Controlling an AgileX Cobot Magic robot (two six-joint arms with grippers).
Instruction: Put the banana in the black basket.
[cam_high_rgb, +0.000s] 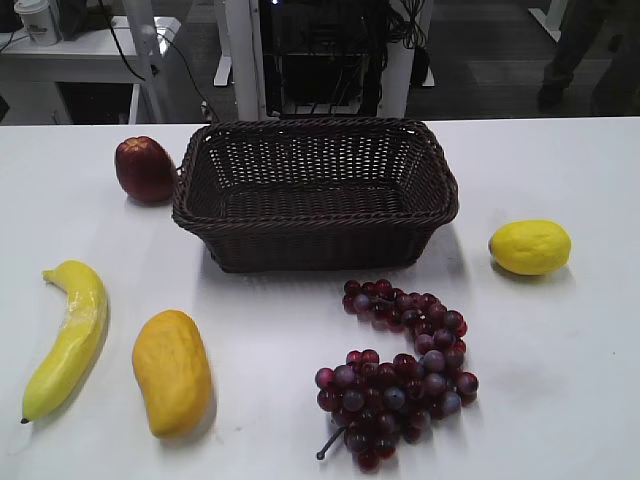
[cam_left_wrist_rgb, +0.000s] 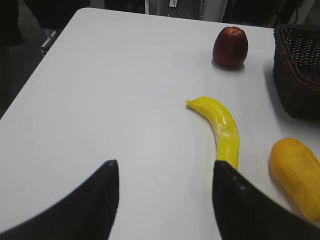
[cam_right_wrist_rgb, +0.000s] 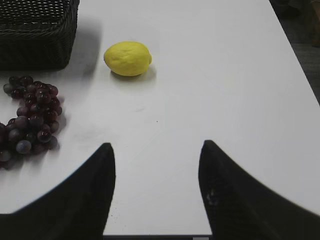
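Observation:
The banana (cam_high_rgb: 68, 336) lies on the white table at the front left, long, curved and yellow; it also shows in the left wrist view (cam_left_wrist_rgb: 221, 130). The black basket (cam_high_rgb: 315, 215) stands at the back middle, empty; its corner shows in the left wrist view (cam_left_wrist_rgb: 298, 70) and in the right wrist view (cam_right_wrist_rgb: 35, 35). My left gripper (cam_left_wrist_rgb: 165, 167) is open and empty, above bare table just left of the banana's near end. My right gripper (cam_right_wrist_rgb: 156, 150) is open and empty over bare table near the front edge. Neither gripper shows in the exterior view.
An orange-yellow mango (cam_high_rgb: 173, 372) lies right of the banana. A red apple (cam_high_rgb: 146, 169) sits left of the basket. A yellow lemon (cam_high_rgb: 529, 247) lies at the right. A bunch of dark grapes (cam_high_rgb: 398, 372) lies in front of the basket.

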